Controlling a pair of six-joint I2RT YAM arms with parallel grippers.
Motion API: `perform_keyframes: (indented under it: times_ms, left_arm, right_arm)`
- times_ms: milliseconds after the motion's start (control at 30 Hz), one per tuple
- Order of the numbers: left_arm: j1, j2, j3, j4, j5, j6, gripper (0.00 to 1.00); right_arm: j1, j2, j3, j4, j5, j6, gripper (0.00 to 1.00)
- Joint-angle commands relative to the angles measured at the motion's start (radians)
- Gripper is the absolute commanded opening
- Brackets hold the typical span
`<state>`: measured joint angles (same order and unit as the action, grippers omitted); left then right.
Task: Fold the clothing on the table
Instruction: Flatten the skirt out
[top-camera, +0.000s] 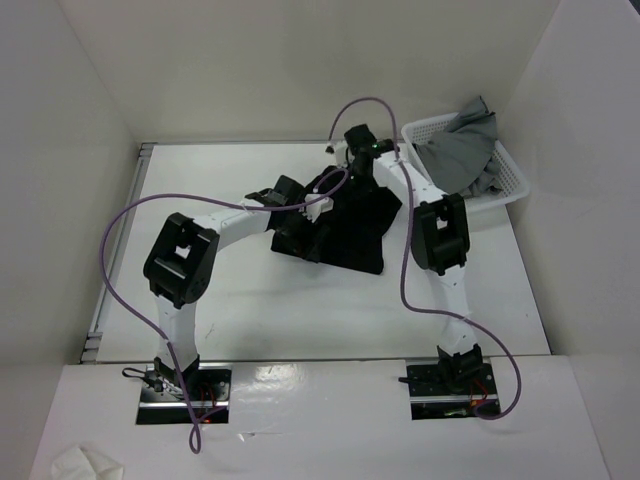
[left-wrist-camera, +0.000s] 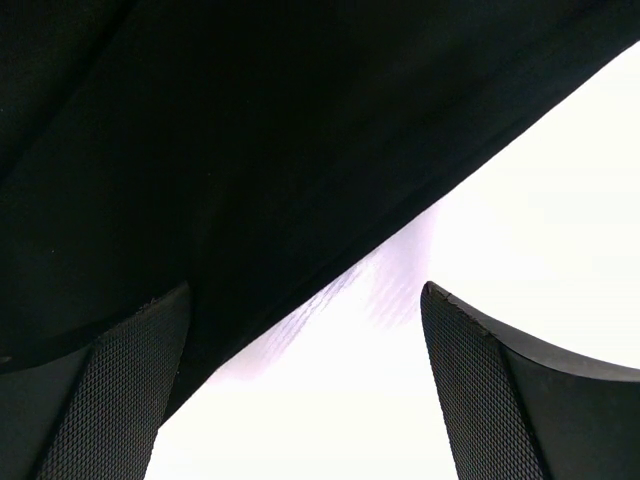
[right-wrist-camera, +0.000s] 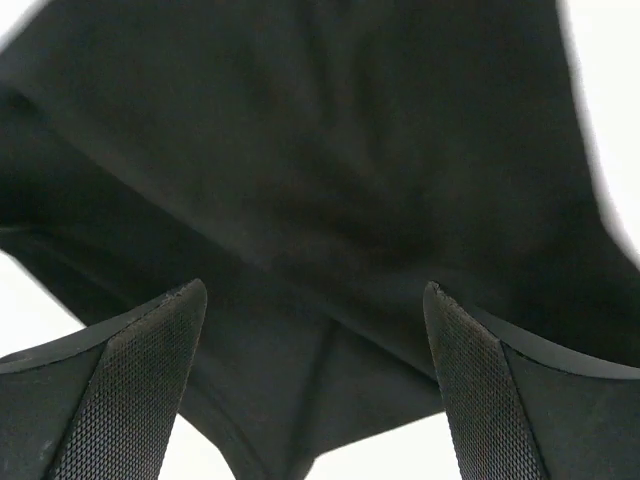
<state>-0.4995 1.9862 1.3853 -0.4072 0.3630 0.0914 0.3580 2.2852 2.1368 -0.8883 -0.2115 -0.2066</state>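
Soft matte black clothing (top-camera: 355, 225) lies crumpled on the smooth white counter (top-camera: 260, 310); the left end effector (left-wrist-camera: 305, 300) and right end effector (right-wrist-camera: 315, 295) both stand wide open, empty.

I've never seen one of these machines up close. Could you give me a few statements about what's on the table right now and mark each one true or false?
1. The black clothing lies on the white table. True.
2. The left pincer is clamped shut on it. False: its jaws stand open over the fabric's edge.
3. The white basket holds grey garments. True.
4. The basket sits at the table's near left corner. False: it sits at the far right corner.
5. The right pincer is open above the black fabric. True.
6. The clothing is folded into a neat square. False: it lies rumpled and irregular.
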Motion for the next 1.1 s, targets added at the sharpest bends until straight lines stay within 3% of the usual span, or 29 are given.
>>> perform_keyframes:
  times_ms: [0, 933, 1067]
  left_arm:
    - [-0.013, -0.041, -0.015, -0.008, 0.037, -0.021, 1.0]
    - [-0.013, -0.041, -0.025, -0.008, 0.037, -0.021, 1.0]
    - [-0.013, -0.041, -0.025, -0.008, 0.047, -0.012, 1.0]
  right_arm:
    - [0.029, 0.014, -0.116, 0.101, 0.061, -0.005, 0.93]
    - [0.007, 0.218, 0.106, 0.071, 0.095, -0.014, 0.93]
    - [-0.002, 0.272, 0.208, 0.06, 0.095, -0.014, 0.93]
